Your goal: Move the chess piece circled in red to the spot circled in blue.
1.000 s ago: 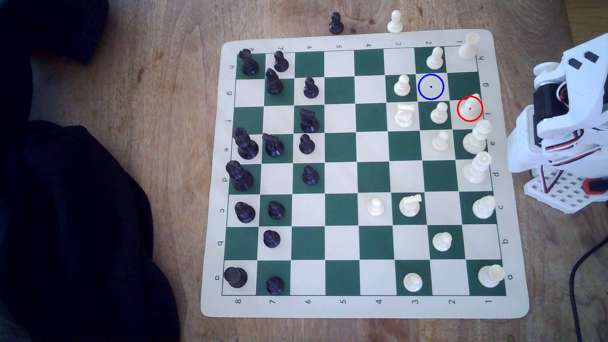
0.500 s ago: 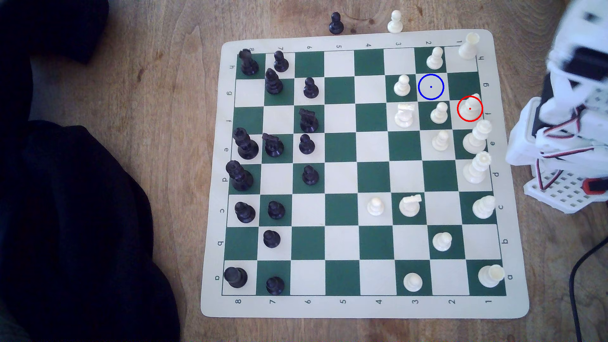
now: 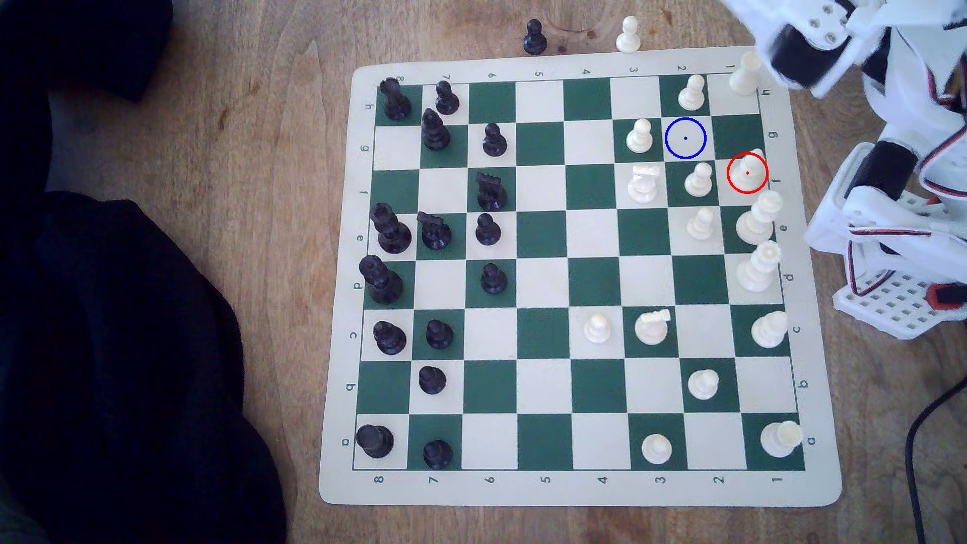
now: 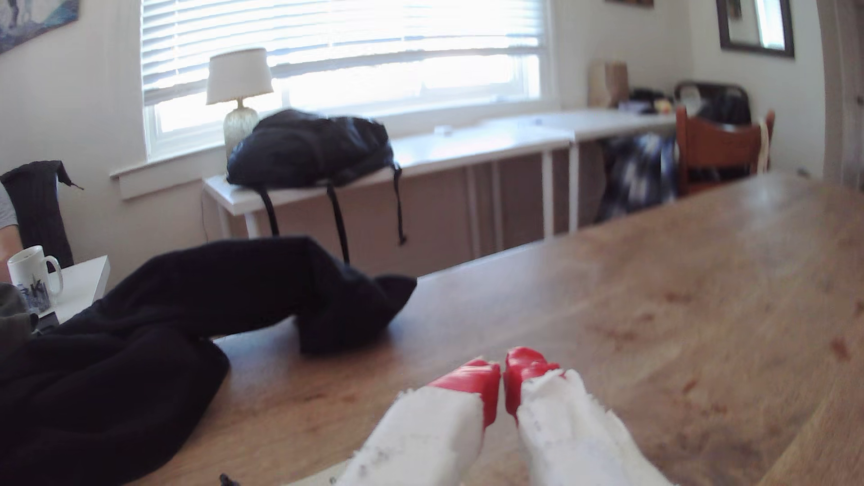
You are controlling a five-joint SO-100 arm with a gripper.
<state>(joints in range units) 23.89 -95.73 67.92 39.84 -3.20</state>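
1. Exterior view: task not started, judging by the layout. The bishop (image 3: 747, 170) sits inside its red ring on the file-1 edge of the chessboard (image 3: 549, 491), at the exterior view's right. The blue-ringed square (image 3: 685, 138) is bare, one square diagonally away, with white pawns on the squares beside it. Pick, carry and place all remain.
2. Exterior view, pose: the arm (image 3: 816, 47) is blurred, raised over the board's far right corner just beside the corner rook (image 3: 745, 73) (well apart from the bishop). Base sits off the board's right edge.
3. Wrist view: the gripper (image 4: 502, 374) has red fingertips (image 4: 477, 376) nearly touching, closed on nothing. Camera looks out level across the wooden table (image 4: 678, 289) toward a black cloth (image 4: 187, 303), so the arm isn't pitched down at the board yet.
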